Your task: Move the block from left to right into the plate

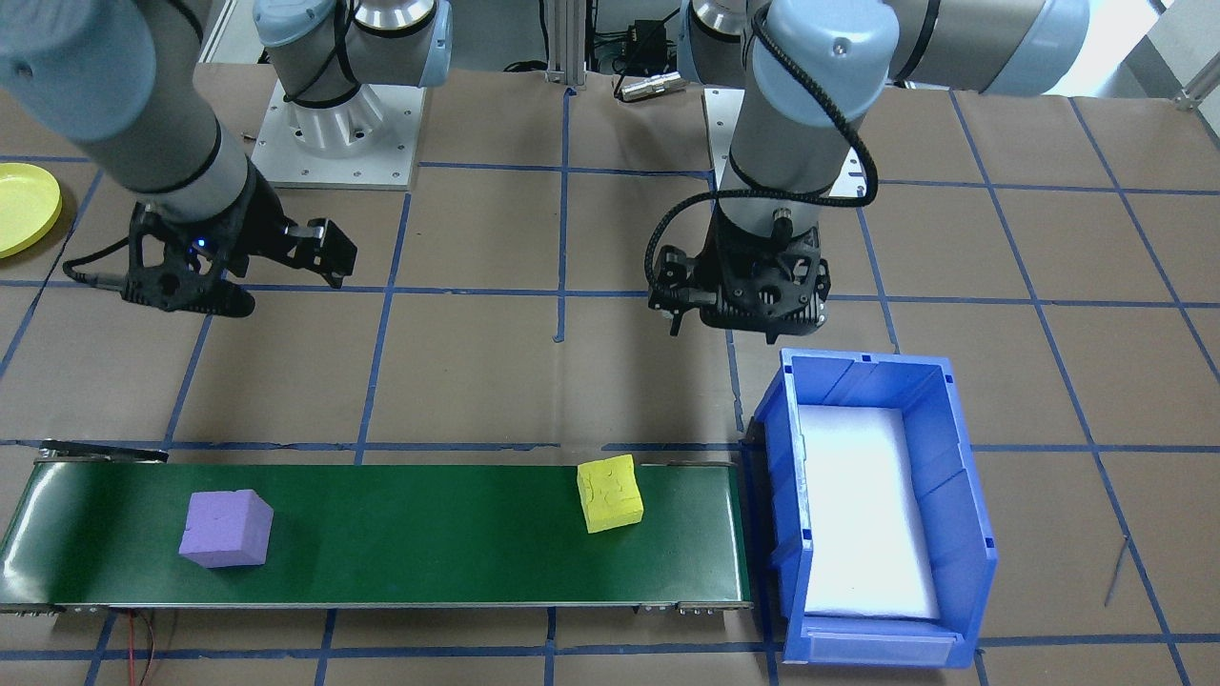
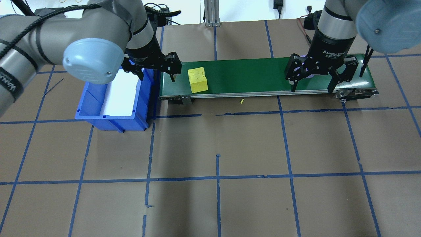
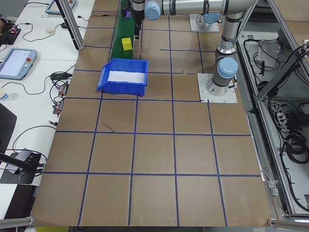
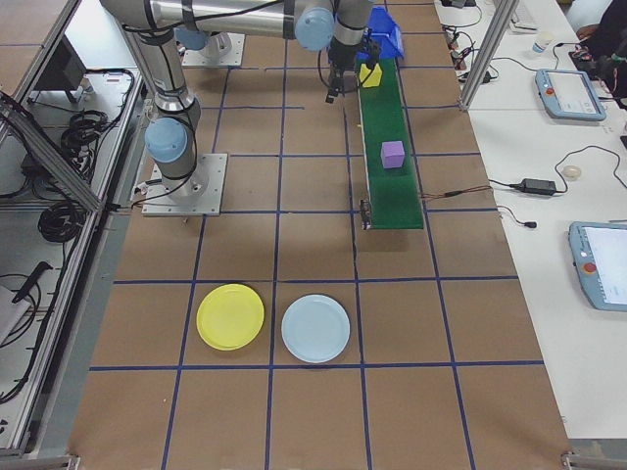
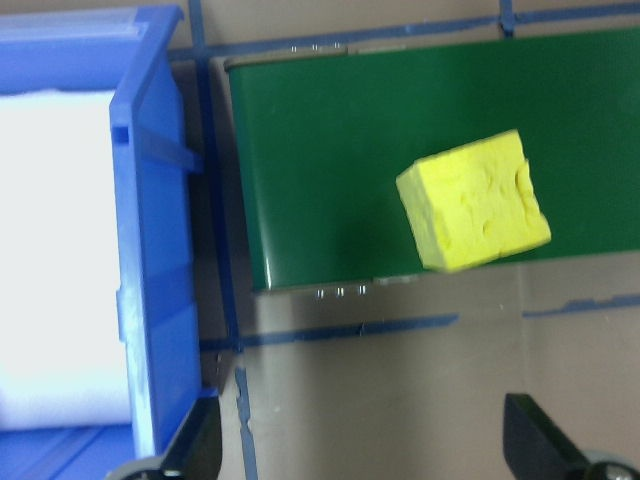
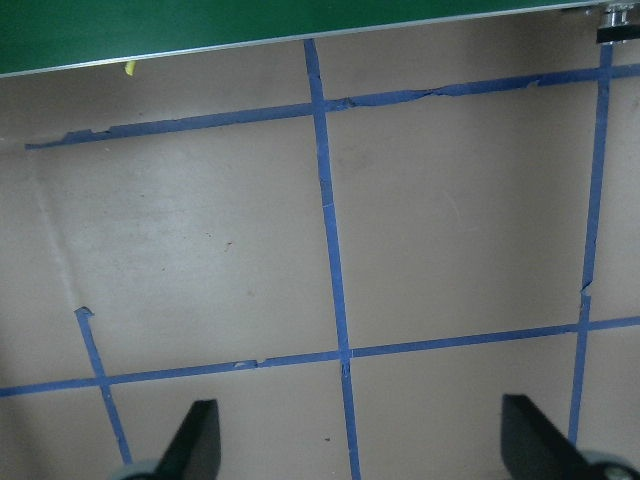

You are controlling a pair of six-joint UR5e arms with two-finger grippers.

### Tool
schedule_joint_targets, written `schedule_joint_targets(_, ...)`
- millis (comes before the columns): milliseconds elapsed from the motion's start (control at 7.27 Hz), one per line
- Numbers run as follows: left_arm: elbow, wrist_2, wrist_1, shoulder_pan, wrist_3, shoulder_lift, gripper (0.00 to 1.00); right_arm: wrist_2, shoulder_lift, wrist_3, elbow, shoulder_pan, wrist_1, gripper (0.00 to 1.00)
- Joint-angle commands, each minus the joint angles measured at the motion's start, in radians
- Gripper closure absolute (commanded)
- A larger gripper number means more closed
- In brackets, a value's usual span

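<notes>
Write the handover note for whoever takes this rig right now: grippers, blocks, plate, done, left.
Left gripper: open, empty, by the conveyor's bin end, short of the yellow block.
Right gripper: open, empty, near the belt's other end, beside the purple block.
Both blocks rest on the belt, untouched.
Yellow plate: on the table past the belt's far end, beside a light-blue plate; nothing in it.
Blue bin: holds no blocks.
Done: nothing delivered.
Left: grasp a block, carry it to the yellow plate.
</notes>
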Motion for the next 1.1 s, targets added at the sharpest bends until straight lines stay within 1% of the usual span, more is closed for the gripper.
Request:
schedule_joint_targets(0, -0.006, 0.003, -0.21, 0.014, 0.026, 0.174, 0.0, -0.099, 0.042, -0.008, 0.018, -0.022, -0.261, 0.0)
schedule_joint_targets(138, -0.019, 0.003, -0.37, 0.06, 0.069, 0.217, 0.0, -0.143, 0.055, -0.036, 0.043, -0.026, -0.384, 0.0)
schedule_joint_targets(275, -0.044, 0.003, -0.396, 0.109, 0.07, 0.236, 0.0, -0.144, 0.126, -0.083, 0.04, -0.05, -0.489, 0.0)
schedule_joint_targets(412, -0.056, 0.012, -0.342, 0.179, 0.086, 0.229, 0.0, -0.114, 0.171, -0.199, 0.017, -0.131, -0.497, 0.0)
schedule_joint_targets(550, -0.065, 0.003, -0.328, 0.251, 0.208, 0.224, 0.0, -0.007, 0.209, -0.311, 0.002, -0.204, -0.517, 0.0)
schedule_joint_targets(688, -0.056, -0.025, -0.28, 0.342, 0.314, 0.206, 0.0, 0.017, 0.249, -0.345, -0.014, -0.223, -0.543, 0.0)
schedule_joint_targets(825, -0.043, -0.022, -0.199, 0.335, 0.282, 0.189, 0.0, 0.051, 0.293, -0.35, -0.021, -0.227, -0.581, 0.01)
schedule_joint_targets(962, -0.036, -0.019, -0.112, 0.298, 0.255, 0.177, 0.0, 0.078, 0.336, -0.399, -0.012, -0.242, -0.64, 0.05)
